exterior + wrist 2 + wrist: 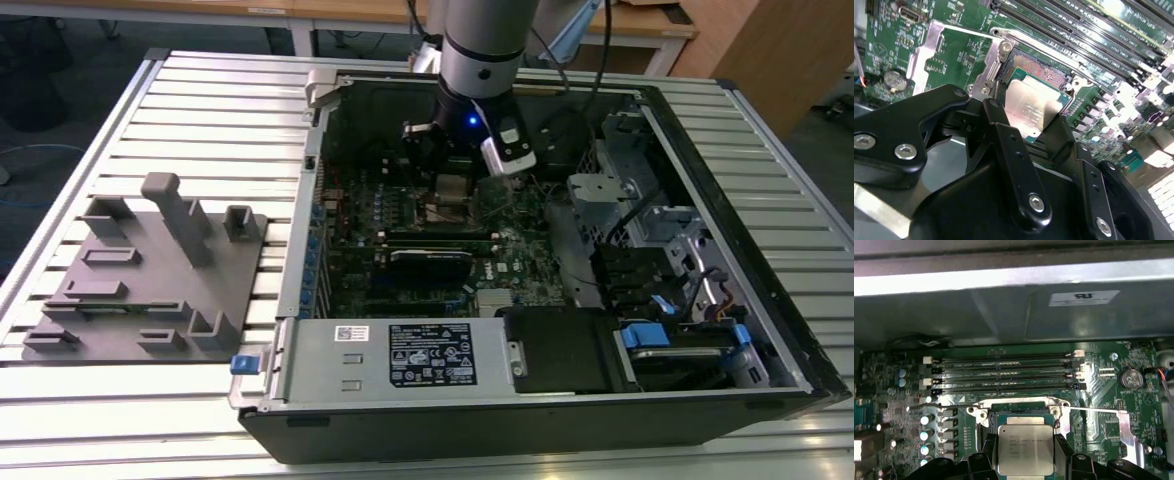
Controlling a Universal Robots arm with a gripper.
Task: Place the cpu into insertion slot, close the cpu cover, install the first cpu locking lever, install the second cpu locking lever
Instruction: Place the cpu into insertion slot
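cpu held over the open socket, first step in hand

the gripper is closed on the cpu, its two black fingers pressing opposite edges of the chip so that the dull metal top faces up. in both wrist views the cpu hangs over the near part of the insertion slot. the slot's gold contact field shows bare beyond the chip's far edge. whether the chip touches the slot yet cannot be told.

the slot sits on the green motherboard, just beside the row of long memory slots. in the exterior view the arm reaches down into the open computer case, which lies on the slatted table.

a silver frame borders the slot. with the contacts exposed, the cpu cover is judged not to be shut over it, though its exact position is not clear. two thin metal rods, judged to be the locking levers, run out sideways from the slot's corners and appear unlatched.

the work stands at the first step, placing the cpu; cover and levers are not yet done. seating the chip would call for keeping it level and square to the slot's rim and centred over the contact field, with no sideways drag across the contacts.
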